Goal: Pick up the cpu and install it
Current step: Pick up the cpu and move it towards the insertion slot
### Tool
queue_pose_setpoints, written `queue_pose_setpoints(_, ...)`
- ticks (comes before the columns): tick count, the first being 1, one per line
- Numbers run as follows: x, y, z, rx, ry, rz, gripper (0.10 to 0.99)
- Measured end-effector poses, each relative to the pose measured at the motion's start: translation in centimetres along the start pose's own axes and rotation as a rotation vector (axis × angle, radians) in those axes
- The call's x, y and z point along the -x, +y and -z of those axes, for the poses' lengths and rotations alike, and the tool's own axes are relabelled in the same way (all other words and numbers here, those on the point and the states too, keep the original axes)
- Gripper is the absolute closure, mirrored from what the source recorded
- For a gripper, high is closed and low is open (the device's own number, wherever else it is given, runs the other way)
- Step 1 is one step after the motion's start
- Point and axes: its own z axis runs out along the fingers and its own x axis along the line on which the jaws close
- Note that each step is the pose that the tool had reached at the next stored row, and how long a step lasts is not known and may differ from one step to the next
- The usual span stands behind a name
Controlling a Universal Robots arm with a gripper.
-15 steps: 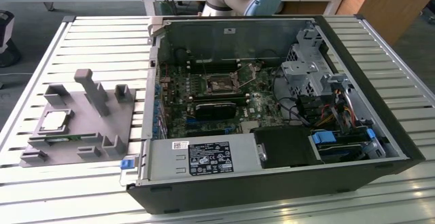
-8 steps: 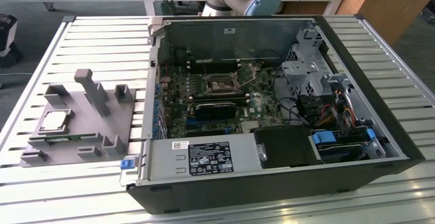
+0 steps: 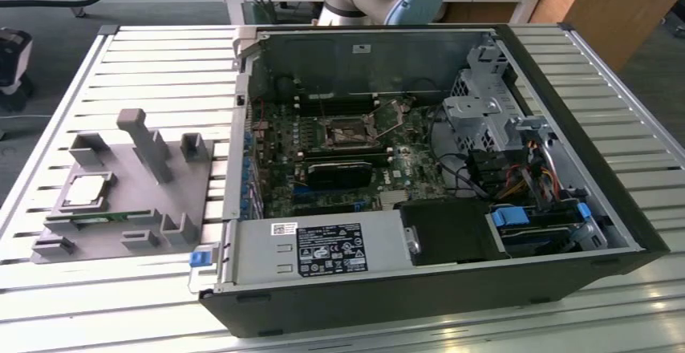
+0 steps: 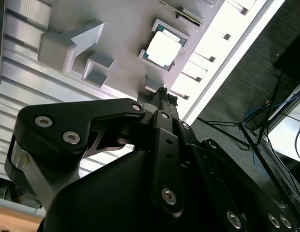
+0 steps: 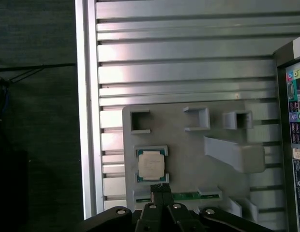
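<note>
One cpu (image 3: pixel 86 190) here: a small flat square chip with a silvery-grey metal top and a thin darker rim. It's lying flat in a square pocket of the grey holder plate (image 3: pixel 134 204) on the slatted metal worktop (image 3: pixel 160 72), at the exterior view's left of the open computer case (image 3: pixel 428 301). Both wrist views show it as well, sitting untouched in its frame. Same holder plate has a long green memory stick (image 3: pixel 102 221) in a slot just beside the chip, plus a few empty little pockets and a tall post. Inside the case there's the motherboard (image 3: pixel 321 140) and a grey power supply box (image 3: pixel 321 249). The end effector (image 5: pixel 159 187) hovers over the holder plate near the chip, fingers pressed together with nothing between them.
</note>
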Motion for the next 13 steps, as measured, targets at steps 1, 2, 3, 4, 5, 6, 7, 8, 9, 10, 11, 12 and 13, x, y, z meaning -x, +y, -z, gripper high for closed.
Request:
queue_pose_setpoints(1,0.00,0.00,-0.09,0.000,0.0000,0.000,0.980)
queue_pose_setpoints(2,0.00,-0.01,-0.17,0.000,0.0000,0.000,0.980)
queue_pose_setpoints(3,-0.01,-0.01,-0.26,0.000,0.0000,0.000,0.980)
queue_pose_setpoints(4,-0.01,-0.02,-0.36,0.000,0.0000,0.000,0.980)
queue_pose_setpoints(5,-0.01,-0.02,-0.46,0.000,0.0000,0.000,0.980)
queue_pose_setpoints(6,-0.01,-0.02,-0.57,0.000,0.0001,0.000,0.980)
queue_pose_setpoints(7,-0.02,-0.03,-0.68,0.000,0.0000,0.000,0.980)
queue_pose_setpoints(8,-0.02,-0.04,-0.79,0.000,0.0000,0.000,0.980)
queue_pose_setpoints(9,-0.02,-0.04,-0.88,0.000,0.0000,0.000,0.980)
queue_pose_setpoints(10,-0.02,-0.05,-0.98,0.000,-0.0001,0.000,0.980)
queue_pose_setpoints(11,-0.02,-0.06,-1.08,0.000,0.0000,0.000,0.980)
queue_pose_setpoints(12,-0.02,-0.07,-1.19,0.000,0.0000,0.000,0.980)
queue_pose_setpoints(13,-0.02,-0.07,-1.30,0.000,-0.0001,0.000,0.980)
